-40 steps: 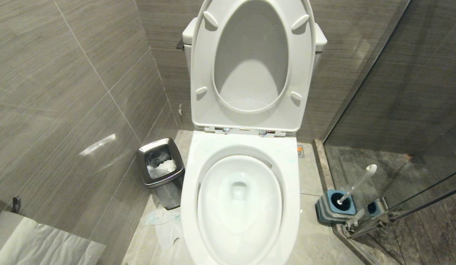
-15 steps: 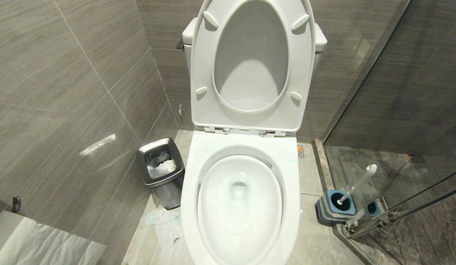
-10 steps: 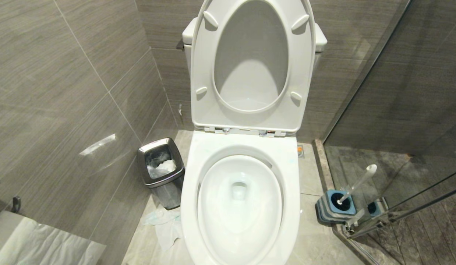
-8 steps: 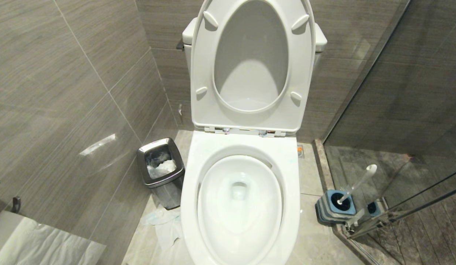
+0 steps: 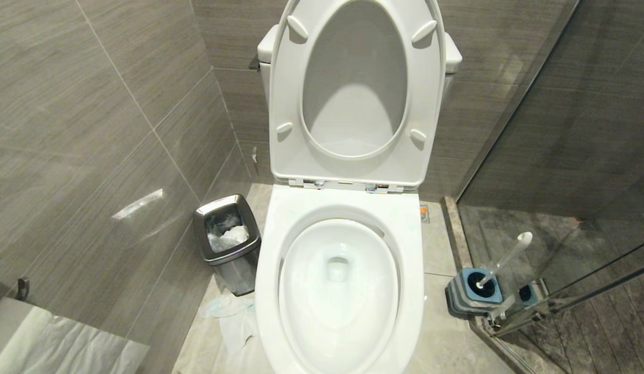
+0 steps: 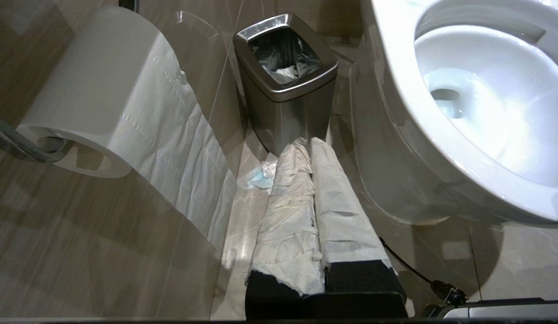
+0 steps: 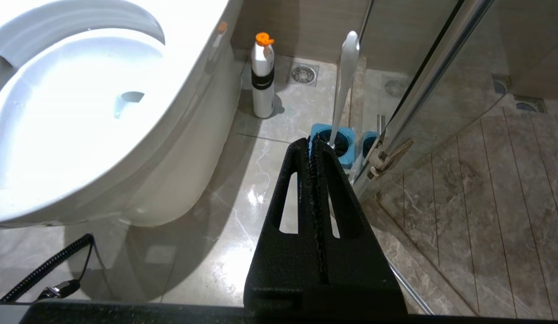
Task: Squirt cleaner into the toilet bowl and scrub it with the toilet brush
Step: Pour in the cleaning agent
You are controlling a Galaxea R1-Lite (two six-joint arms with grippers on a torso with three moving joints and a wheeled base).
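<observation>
Head view shows no difference from the earlier frames: every item occupies the same position and neither arm enters this view. The toilet bowl (image 5: 340, 291) fills the centre, its seat and lid (image 5: 355, 93) raised upright against the tank. The water in the bowl carries only a faint pale tint. On the floor at the robot's left, just beside the bowl, stands a square steel waste bin (image 5: 227, 241) with crumpled paper inside, and loose tissue (image 5: 231, 317) lies in front of it. At the robot's right, against the glass shower partition (image 5: 561, 156), the toilet brush (image 5: 501, 259) stands tilted in its blue-topped holder (image 5: 472, 291).

Left wrist view: the left gripper (image 6: 309, 146), its fingers wrapped in white tissue, has its fingers pressed together and holds nothing; it points towards the bin, with a toilet paper roll (image 6: 103, 94) on the wall alongside.

Right wrist view: the right gripper (image 7: 310, 143) has its black fingers pressed together, empty, short of the brush holder. A white bottle with an orange cap (image 7: 263, 76) stands on the floor between the bowl and the brush.
</observation>
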